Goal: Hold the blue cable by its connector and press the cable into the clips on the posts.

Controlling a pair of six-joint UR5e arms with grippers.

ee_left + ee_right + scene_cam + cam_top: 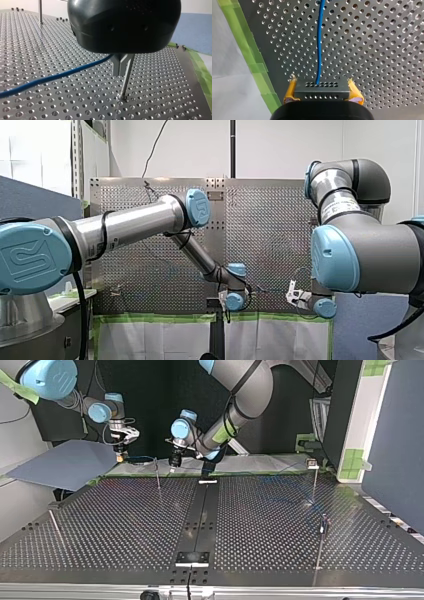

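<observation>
Blue cable point(140, 458) strung along the table's point(125, 525) far edge.
It runs from right gripper point(120, 455), ten o'clock, past a post point(157, 475) toward left gripper point(175, 461), twelve o'clock.

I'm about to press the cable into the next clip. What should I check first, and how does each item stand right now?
1. Right gripper clamped on the connector: ok, the yellow pads grip both its sides.
2. Cable leaves the connector straight, with no kink: ok.
3. Left gripper holding the cable: ok, the cable runs into its shut fingers.
4. Post upright beside the left gripper: ok, it stands in the table.
5. Cable seated in that post's clip: cannot tell, the gripper body hides the post's top.
</observation>
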